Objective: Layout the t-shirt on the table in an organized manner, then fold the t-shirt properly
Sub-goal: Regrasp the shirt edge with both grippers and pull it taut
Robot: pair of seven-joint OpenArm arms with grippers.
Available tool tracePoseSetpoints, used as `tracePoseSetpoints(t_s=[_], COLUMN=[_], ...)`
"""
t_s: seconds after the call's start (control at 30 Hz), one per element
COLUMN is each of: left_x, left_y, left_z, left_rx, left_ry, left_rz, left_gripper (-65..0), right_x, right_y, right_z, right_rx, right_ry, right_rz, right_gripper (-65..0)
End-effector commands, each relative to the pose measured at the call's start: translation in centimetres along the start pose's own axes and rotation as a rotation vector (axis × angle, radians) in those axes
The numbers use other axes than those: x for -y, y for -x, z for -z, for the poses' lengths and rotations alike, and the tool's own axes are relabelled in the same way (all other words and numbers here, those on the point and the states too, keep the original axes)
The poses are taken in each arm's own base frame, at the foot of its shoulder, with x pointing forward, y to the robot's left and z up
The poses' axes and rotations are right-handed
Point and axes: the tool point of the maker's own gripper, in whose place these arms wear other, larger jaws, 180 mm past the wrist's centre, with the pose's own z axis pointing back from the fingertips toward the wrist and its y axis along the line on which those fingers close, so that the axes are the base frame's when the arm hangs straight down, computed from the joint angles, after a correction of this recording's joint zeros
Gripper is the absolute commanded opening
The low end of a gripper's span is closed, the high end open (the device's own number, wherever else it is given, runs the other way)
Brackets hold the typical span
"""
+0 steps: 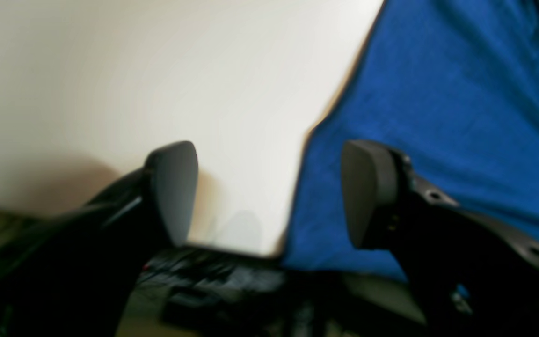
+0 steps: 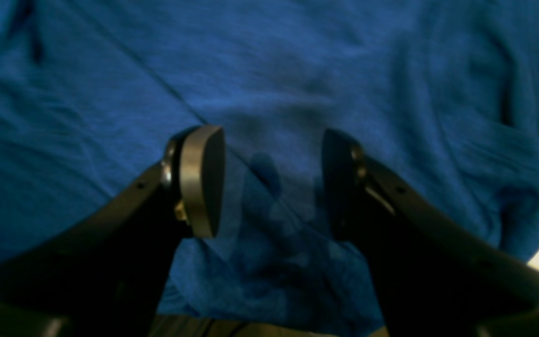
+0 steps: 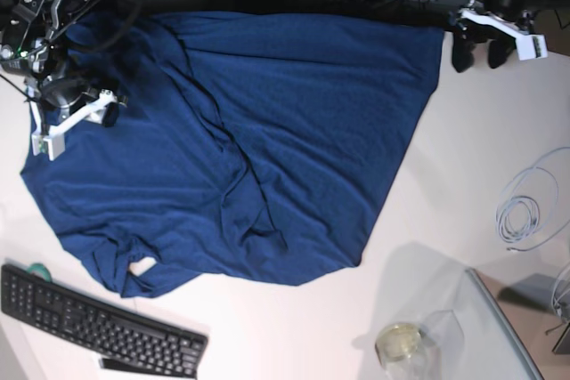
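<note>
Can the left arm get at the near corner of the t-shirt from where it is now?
Probably yes. The left gripper is open and empty, one finger over bare table, the other over the t-shirt, straddling the cloth's edge. In the base view nothing lies between the gripper and that corner.

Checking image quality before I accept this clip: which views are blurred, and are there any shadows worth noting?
Left wrist view: soft all over, clutter below the table edge smeared. Right wrist view: t-shirt weave fairly sharp, finger shadows on it. Base view: sharp, evenly lit.
</note>
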Motion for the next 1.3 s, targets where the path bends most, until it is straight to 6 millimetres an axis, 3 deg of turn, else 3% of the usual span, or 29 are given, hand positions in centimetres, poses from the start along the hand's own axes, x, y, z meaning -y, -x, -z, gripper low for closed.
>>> tracePoseSetpoints(t_s=[0.0, 0.17, 0.43, 0.67, 0.97, 1.27], left_x=[-0.2, -0.4, -0.3, -2.3, -1.1, 2.5], left_y=[-0.6, -1.0, -1.9, 0.5, -1.7, -0.5], left_z=[-0.5, -0.6, -0.6, -0.7, -0.4, 1.4], left_rx=[0.016, 0.023, 0.028, -0.032, 0.019, -0.023], left_ry=[0.003, 0.001, 0.011, -0.020, 0.007, 0.114], left_rz=[0.016, 0.023, 0.058, 0.013, 0.055, 0.070], left_gripper=[-19.6, -19.6, -19.6, -19.4, -19.4, -19.4], right_x=[0.5, 1.5, 1.2, 4.1, 4.4, 4.4], right_y=[-1.1, -1.0, -1.7, -2.4, -2.2, -2.0], right_z=[-0.5, -0.7, -0.7, -2.3, -2.4, -2.4], right_rx=[0.035, 0.027, 0.027, 0.088, 0.082, 0.080], right_ry=[0.014, 0.034, 0.029, 0.105, 0.110, 0.108], right_rz=[-0.018, -0.037, -0.036, 0.070, 0.075, 0.074], right_gripper=[-34.2, -34.2, -33.9, -33.6, -33.6, -33.6])
